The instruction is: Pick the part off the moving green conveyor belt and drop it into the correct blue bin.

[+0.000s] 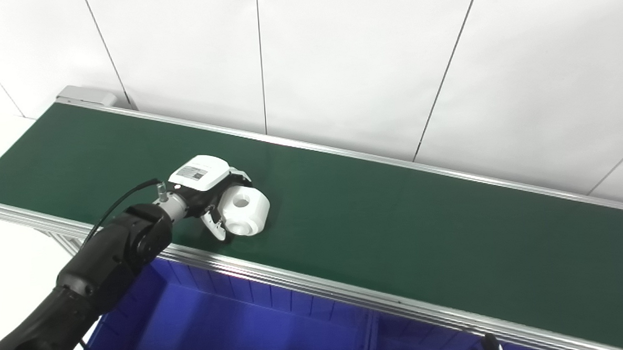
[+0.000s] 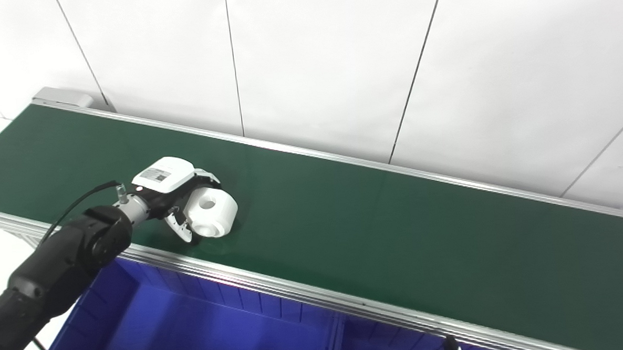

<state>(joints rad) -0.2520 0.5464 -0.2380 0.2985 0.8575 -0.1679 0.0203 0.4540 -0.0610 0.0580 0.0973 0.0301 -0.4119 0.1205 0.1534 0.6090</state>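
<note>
Blue bin (image 1: 202, 316): nearest the camera, below the belt's near rail; its inside is mostly bare blue, with a small pale scrap at the bottom edge that is too cut off to identify.
Second bin (image 1: 413, 339): just right of a dividing wall, only partly in view.
Near rail (image 1: 316, 285): an aluminium strip between the bins and the belt.
Left arm (image 1: 100, 263): black, entering from the lower left and reaching over the rail.
Left hand (image 1: 210, 192): over the near part of the belt, its fingers (image 1: 216, 226) still open and closing on the part from both sides.
Part (image 1: 245, 209): a white cylinder with a round hole in its face, between the hand's fingers, at or just above the belt surface.
Green conveyor belt (image 1: 398, 229): runs diagonally, bare elsewhere.
Far wall (image 1: 338, 63): white panels with thin seams.
Right hand: just a fingertip in view at the bottom edge, right of centre.
</note>
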